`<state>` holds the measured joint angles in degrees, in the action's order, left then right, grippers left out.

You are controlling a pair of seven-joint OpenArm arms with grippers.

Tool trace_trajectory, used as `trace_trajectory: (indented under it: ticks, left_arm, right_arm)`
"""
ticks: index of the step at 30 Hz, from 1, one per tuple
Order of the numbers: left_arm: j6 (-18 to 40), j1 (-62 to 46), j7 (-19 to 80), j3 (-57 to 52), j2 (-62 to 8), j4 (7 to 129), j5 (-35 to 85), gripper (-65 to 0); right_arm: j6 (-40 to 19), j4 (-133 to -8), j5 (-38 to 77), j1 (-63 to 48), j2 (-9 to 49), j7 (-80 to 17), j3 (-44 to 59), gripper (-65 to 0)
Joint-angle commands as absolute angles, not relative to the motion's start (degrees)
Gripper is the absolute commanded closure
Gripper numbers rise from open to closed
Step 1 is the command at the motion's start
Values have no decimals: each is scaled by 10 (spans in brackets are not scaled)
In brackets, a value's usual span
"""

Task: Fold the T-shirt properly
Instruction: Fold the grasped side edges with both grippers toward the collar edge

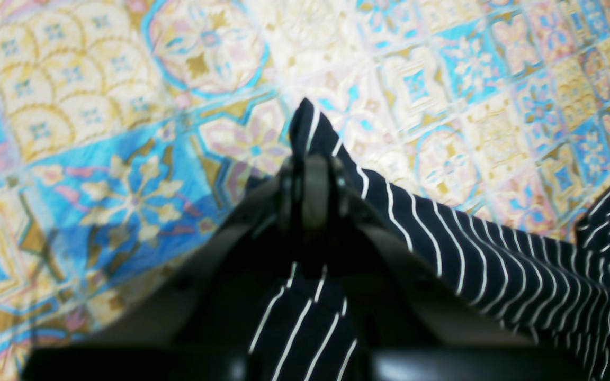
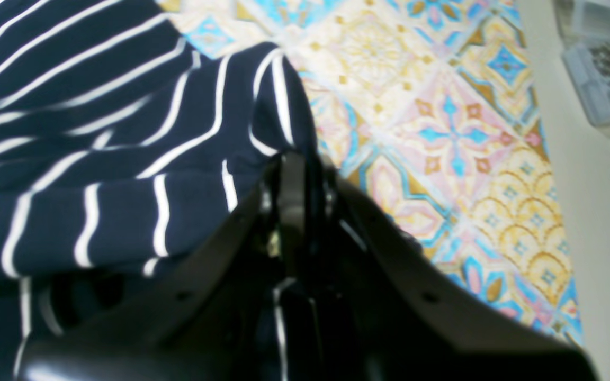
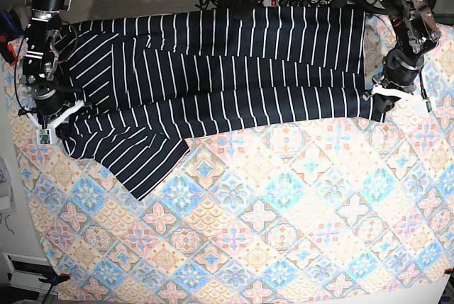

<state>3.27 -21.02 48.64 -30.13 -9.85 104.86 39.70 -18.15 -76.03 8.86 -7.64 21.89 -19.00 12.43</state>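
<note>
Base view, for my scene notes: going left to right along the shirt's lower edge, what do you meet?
Right gripper pinching the T-shirt → the T-shirt itself → left gripper pinching its other end → bare tablecloth.

Bright even light; wrist views soft, blurred; base view sharp.

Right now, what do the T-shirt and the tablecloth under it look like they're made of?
T-shirt: soft, thin fabric, likely a knit; matte navy with white stripes, draping and creasing where each end effector pinches it.
Tablecloth: flat printed sheet with a pastel tile pattern; the glare in the left wrist view suggests a slightly glossy finish, maybe coated cloth or vinyl. Can't tell which.
</note>
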Motion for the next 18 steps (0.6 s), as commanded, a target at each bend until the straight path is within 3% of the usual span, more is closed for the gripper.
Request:
trace_trajectory:
  ticks: [1, 18]
  left_arm:
    - [36, -216, 475, -305, -106, 1060, 400, 0]
    - [36, -288, 476, -305, -109, 1055, 436, 0]
  right_arm:
    - [-177, -771, 90, -76, 231, -176, 134, -3]
    - [-177, -784, 90, -120, 230, -177, 169, -3]
